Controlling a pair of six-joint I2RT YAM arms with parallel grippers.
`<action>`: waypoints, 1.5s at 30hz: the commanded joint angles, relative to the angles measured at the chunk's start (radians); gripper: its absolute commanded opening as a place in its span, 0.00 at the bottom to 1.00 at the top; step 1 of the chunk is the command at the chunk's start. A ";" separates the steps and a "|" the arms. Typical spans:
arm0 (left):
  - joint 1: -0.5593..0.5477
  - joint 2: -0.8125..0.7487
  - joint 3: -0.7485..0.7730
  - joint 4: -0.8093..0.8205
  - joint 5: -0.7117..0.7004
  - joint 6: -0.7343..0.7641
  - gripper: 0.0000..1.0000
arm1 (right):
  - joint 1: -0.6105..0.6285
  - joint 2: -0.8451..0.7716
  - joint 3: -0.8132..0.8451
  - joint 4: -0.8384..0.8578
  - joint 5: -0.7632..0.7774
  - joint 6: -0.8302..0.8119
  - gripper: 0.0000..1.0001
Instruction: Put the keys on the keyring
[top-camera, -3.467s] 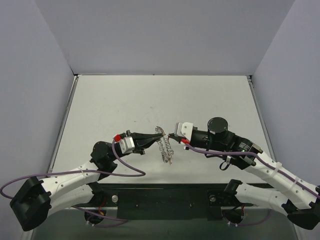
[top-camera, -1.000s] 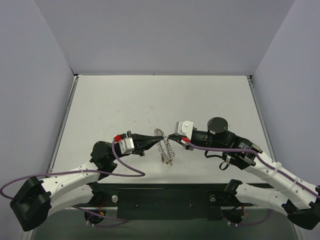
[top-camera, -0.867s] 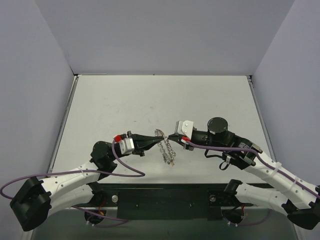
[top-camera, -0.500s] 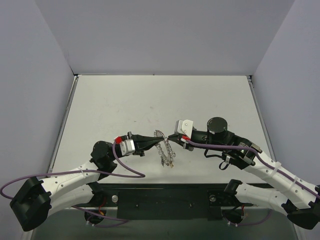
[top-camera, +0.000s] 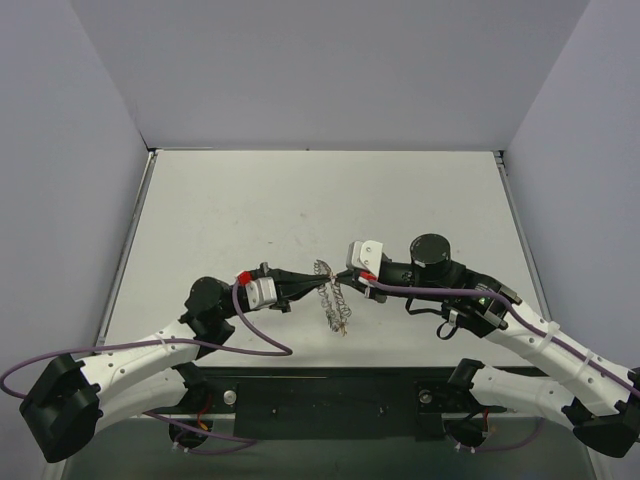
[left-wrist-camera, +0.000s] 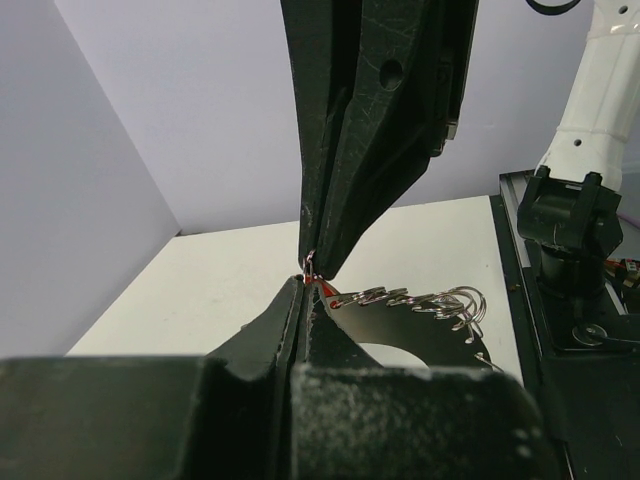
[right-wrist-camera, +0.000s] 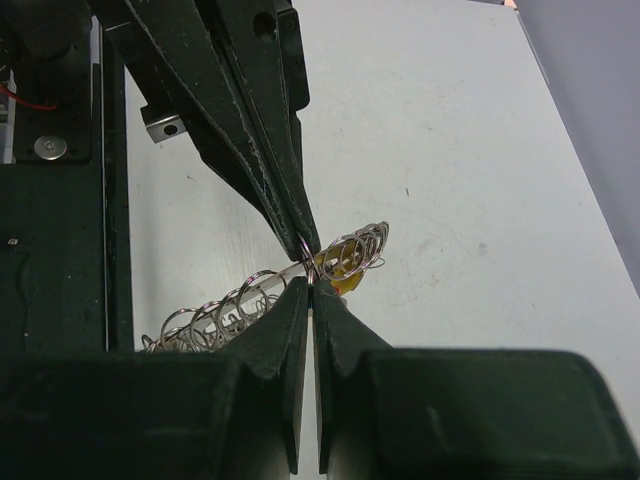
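Both clamped tip-to-tip: your left end effector (top-camera: 322, 283) and right end effector (top-camera: 348, 276) hold the keyring (top-camera: 334, 305), hanging lengthwise beneath them.

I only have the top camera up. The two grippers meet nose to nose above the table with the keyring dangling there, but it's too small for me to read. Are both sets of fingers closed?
Observer: Yes for the left. On the left wrist camera the left gripper is shut tip to tip, and the keyring runs off from right beside its tips.
Operator: And the right one?
Observer: The right wrist camera shows the right gripper shut too, its tips almost touching the left gripper's.
Operator: Any key at the meeting point?
Observer: A yellow key head sits inside the keyring's end loops, just past the tips. The left wrist camera also shows a red speck at the left gripper's tips, too small to identify.
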 joint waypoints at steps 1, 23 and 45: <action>-0.011 -0.014 0.060 -0.038 0.030 0.030 0.00 | 0.005 0.003 0.050 0.037 -0.047 -0.013 0.00; -0.021 -0.015 0.088 -0.153 0.037 0.088 0.00 | 0.003 0.006 0.054 0.040 -0.045 -0.013 0.00; -0.025 -0.012 0.099 -0.194 0.029 0.111 0.00 | 0.003 0.014 0.072 0.016 -0.047 -0.027 0.00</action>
